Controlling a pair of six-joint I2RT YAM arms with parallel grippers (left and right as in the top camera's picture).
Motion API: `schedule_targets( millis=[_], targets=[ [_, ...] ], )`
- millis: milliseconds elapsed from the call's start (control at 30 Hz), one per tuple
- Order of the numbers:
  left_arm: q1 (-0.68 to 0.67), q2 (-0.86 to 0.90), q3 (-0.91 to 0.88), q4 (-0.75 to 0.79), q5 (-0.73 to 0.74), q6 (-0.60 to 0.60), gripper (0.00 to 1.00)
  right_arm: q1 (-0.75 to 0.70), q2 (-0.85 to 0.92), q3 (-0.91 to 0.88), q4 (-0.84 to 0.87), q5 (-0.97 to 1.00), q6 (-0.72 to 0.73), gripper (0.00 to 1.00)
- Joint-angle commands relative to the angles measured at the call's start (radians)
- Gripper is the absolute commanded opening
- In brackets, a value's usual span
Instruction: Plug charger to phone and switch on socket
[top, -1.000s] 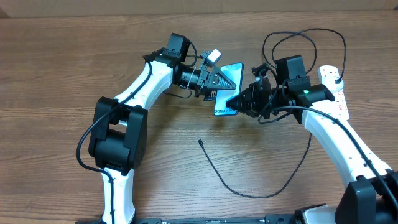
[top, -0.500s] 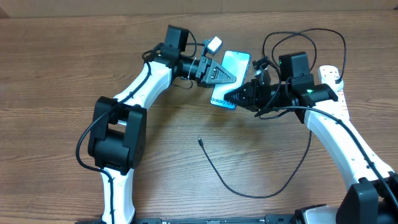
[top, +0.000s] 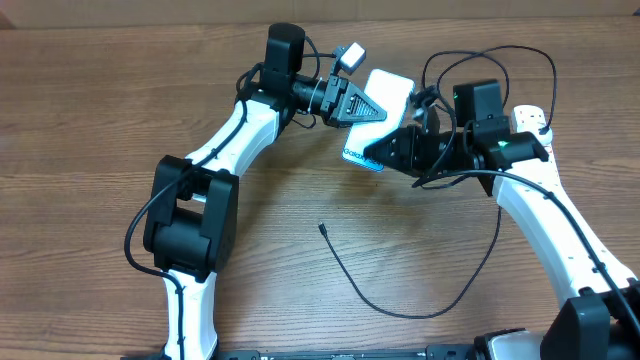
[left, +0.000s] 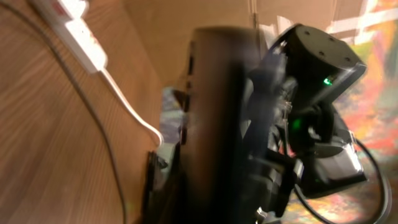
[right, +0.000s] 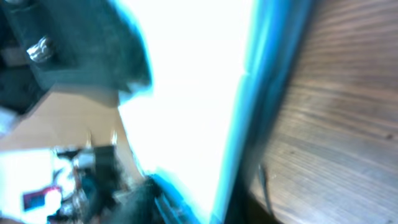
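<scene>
Phone (top: 393, 86) pinched in left hand (top: 374, 110), right hand (top: 374, 152) at lower end.

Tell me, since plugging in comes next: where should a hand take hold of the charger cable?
Grip the charger cable just behind its connector tip, coming straight down from above and closing across it. That end lies flat on the wooden table, with nothing crowding it.
</scene>
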Motion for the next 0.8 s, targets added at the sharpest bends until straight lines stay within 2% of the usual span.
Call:
schedule_targets(
  millis=[0,167,267,333,467,700,767],
  targets=[
    [-0.012,-0.038,0.030,0.008,0.036,-0.054,0.04,-0.016,0.014,-0.018,-0.006,0.050,-0.039,0.52],
    [-0.012,-0.038,0.030,0.008,0.036,-0.051,0.04,-0.054,0.013,-0.015,-0.030,0.037,-0.075,0.82],
    [-0.012,-0.038,0.029,0.003,0.036,-0.016,0.04,-0.055,0.011,-0.013,-0.077,0.037,-0.122,0.91],
    [-0.012,-0.038,0.029,-0.019,0.025,0.002,0.04,-0.055,0.010,-0.002,-0.119,0.037,-0.159,0.93],
    [-0.009,-0.038,0.029,-0.166,-0.054,0.069,0.04,-0.055,0.000,0.054,-0.245,0.042,-0.251,0.96],
    [0.008,-0.038,0.029,-0.679,-0.294,0.311,0.04,-0.044,-0.043,0.121,-0.424,0.204,-0.267,0.98],
    [0.014,-0.038,0.029,-0.822,-0.386,0.338,0.04,-0.039,-0.044,0.120,-0.465,0.246,-0.267,0.99]
  ],
)
